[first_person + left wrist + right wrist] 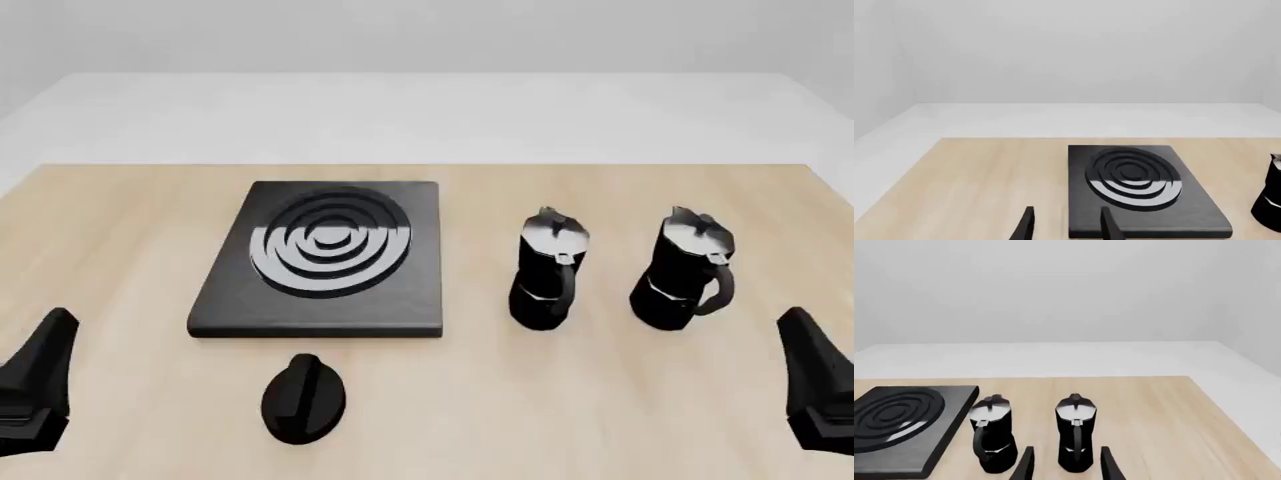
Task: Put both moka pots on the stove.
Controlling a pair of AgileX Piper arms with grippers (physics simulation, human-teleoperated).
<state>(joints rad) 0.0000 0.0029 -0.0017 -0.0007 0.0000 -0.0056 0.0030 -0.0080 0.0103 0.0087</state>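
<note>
Two black moka pots with silvery lids stand upright on the wooden table, right of the stove: one [547,270] nearer it, the other [687,272] further right. They also show in the right wrist view as pot [993,440] and pot [1075,439]. The stove [327,258] is a flat black slab with ring burner, left of centre; its slab [1137,187] shows in the left wrist view. My left gripper [1066,225] is open and empty near the front left edge. My right gripper [1066,465] is open and empty, in front of the right pot.
A black oval knob [304,397] lies on the table just in front of the stove. The arm at the left [34,385] and the arm at the right [817,385] sit at the front corners. A pot's edge [1271,197] shows beside the stove.
</note>
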